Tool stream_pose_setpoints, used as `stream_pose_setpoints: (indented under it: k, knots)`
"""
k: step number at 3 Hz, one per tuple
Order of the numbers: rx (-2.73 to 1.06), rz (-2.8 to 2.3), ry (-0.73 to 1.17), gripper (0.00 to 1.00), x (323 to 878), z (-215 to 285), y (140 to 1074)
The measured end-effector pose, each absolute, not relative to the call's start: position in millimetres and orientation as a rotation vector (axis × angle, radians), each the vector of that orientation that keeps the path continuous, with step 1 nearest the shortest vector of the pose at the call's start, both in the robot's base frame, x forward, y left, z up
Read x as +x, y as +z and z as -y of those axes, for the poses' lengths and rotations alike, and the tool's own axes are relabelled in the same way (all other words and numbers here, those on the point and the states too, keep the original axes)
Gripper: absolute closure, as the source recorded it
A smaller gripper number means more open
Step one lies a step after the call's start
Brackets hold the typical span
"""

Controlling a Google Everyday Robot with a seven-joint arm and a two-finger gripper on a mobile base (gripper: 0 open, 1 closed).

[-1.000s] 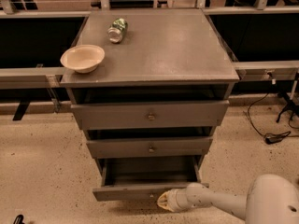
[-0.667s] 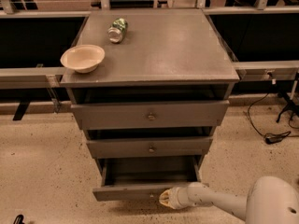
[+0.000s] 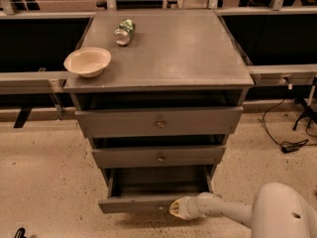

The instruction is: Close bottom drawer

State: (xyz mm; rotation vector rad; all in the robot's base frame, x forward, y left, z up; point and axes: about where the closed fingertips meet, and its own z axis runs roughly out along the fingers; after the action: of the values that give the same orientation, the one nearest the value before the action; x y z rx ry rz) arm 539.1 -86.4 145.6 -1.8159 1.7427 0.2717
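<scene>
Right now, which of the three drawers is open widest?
The bottom drawer, with the slimmest front: its inside shows, while the middle drawer and top drawer look nearly shut. The tool is at its front panel.

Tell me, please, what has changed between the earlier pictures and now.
The gripper edged slightly upward in view, toward the front of the bottom drawer. The bottom drawer is still pulled out about as far; the bowl and can have not moved.

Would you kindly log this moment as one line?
bottom drawer: pulled open | gripper: at its front panel | status: not yet closed
</scene>
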Motion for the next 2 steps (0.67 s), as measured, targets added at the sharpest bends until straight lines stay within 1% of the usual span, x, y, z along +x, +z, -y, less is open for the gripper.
stream_pose_setpoints:
  k: [1, 2]
  knots:
    - [-1.816, -1.743, 0.270, 0.81, 539.7, 86.6, 145.2]
    - [-1.816, -1.743, 0.270, 0.57, 539.7, 86.5, 145.2]
